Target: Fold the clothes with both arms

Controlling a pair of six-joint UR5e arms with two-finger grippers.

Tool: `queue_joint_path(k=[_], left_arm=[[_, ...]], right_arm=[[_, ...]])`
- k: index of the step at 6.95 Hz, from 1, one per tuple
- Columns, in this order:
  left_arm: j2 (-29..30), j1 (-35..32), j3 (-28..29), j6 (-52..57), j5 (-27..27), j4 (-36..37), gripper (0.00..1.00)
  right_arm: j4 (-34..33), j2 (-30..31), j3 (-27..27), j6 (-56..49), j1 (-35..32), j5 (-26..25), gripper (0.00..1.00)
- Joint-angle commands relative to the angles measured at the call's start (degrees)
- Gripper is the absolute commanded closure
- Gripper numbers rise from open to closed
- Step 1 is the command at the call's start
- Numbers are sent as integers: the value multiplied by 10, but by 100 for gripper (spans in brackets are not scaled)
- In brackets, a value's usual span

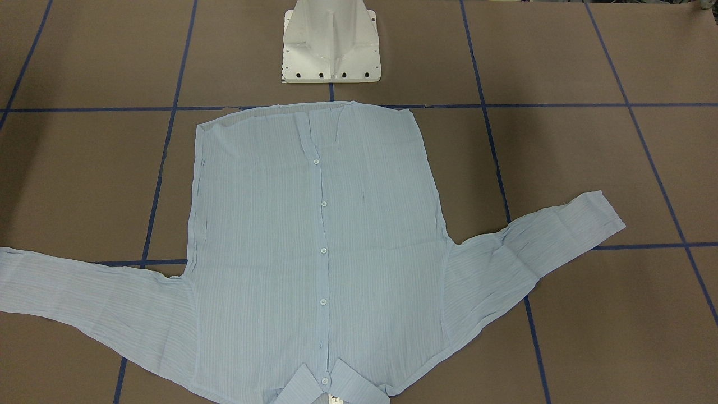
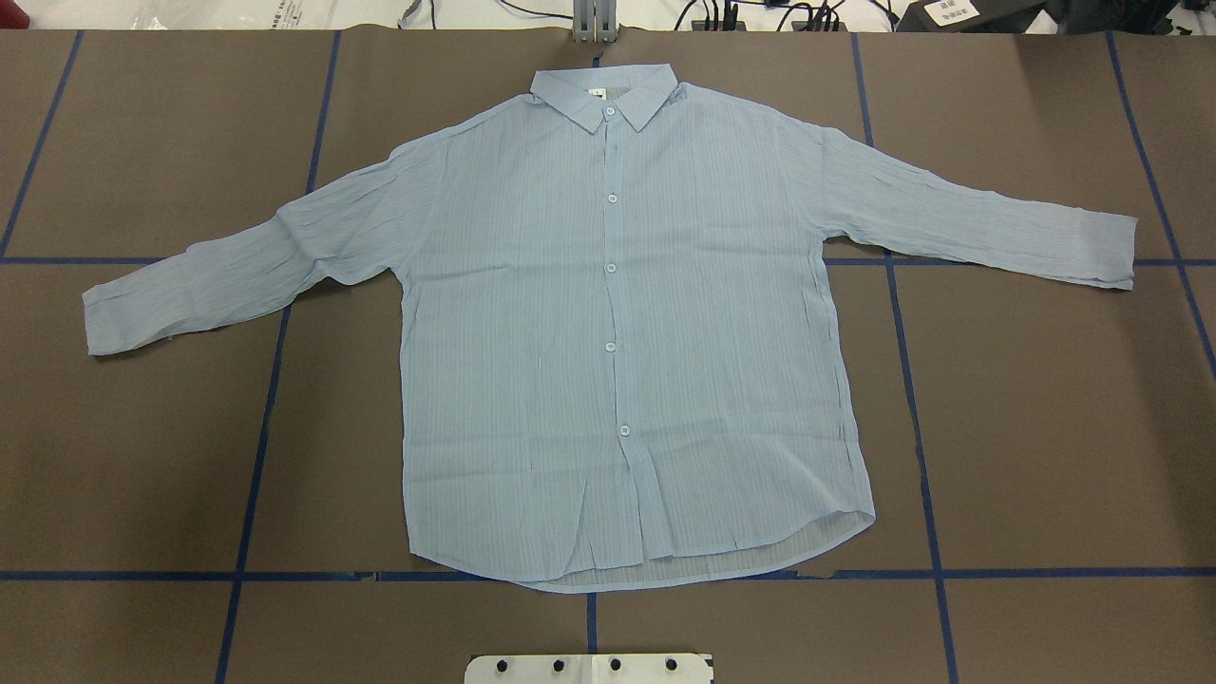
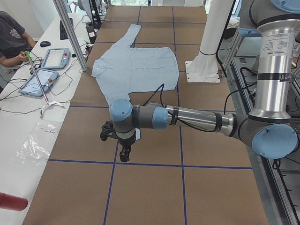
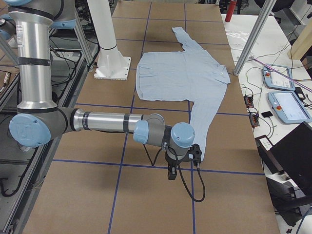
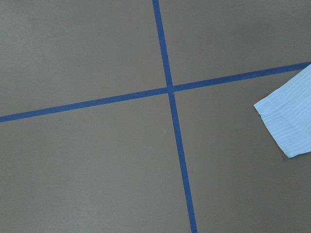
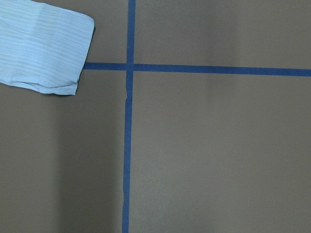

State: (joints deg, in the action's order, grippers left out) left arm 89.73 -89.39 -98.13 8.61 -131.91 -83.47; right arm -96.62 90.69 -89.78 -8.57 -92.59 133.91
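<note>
shirt [image 2: 617,361] flat on desk [image 2: 142,456], front up, sleeves spread to both sides. hem [image 2: 589,578] toward base [image 1: 331,47], collar [image 2: 608,95] on the far side. left hand [image 3: 123,153] over desk just outboard of left cuff [image 5: 286,116]; right hand [image 4: 171,171] just past right cuff [image 6: 46,48]. shirt body lies between the two hands, both apart from the fabric.

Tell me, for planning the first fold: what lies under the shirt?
The shirt lies flat on the brown table; blue tape lines run beneath it. Anything else under the fabric is hidden.
</note>
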Motion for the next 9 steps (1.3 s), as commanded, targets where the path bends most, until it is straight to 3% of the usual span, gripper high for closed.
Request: queue_joint_path(k=[1, 4, 7, 9], left_arm=[[0, -1, 0, 0, 0, 0, 0], [2, 1, -1, 1, 1, -12, 0], [17, 2, 0, -2, -1, -76, 0], [32, 5, 7, -4, -36, -118, 0]], right_arm=[[53, 2, 32, 2, 0, 2, 0], [56, -4, 32, 2, 0, 3, 0], [70, -10, 29, 4, 1, 4, 0], [96, -21, 32, 19, 9, 6, 0]])
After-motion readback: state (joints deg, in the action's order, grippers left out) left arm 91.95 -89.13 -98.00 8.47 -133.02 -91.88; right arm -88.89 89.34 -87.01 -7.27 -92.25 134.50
